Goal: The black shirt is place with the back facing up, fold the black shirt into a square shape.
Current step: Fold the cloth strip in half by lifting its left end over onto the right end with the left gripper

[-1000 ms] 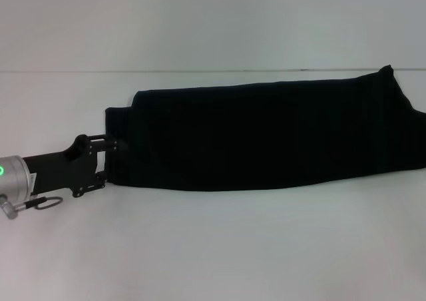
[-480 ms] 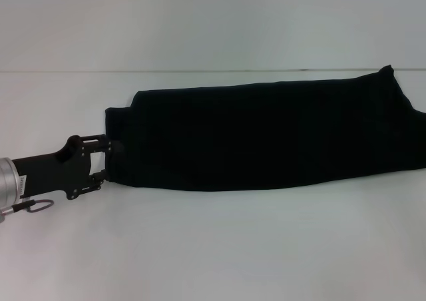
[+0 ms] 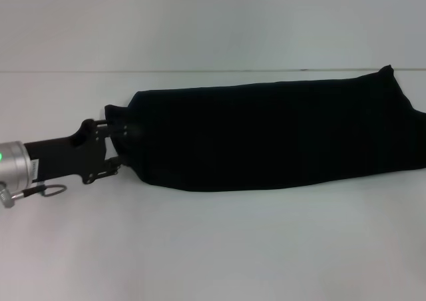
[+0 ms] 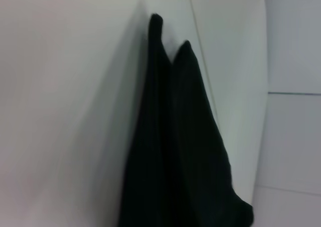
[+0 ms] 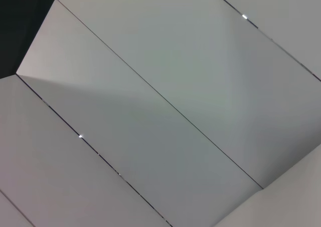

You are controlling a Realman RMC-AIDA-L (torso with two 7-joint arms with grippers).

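At the left end of the black shirt (image 3: 266, 134), my left gripper (image 3: 123, 148) had stayed part open and lifted that edge inward since a second before. Soft and matte, the shirt lay as a long folded band across the smooth white table (image 3: 213, 248).

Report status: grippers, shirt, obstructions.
Left gripper at the left end of the large black cloth shirt, folded into a long strip. Right gripper unseen. Nothing in the way.

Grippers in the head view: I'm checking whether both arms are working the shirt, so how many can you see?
1. The left gripper is at the left end of the long folded black shirt on the white table. The right gripper appears in no view.
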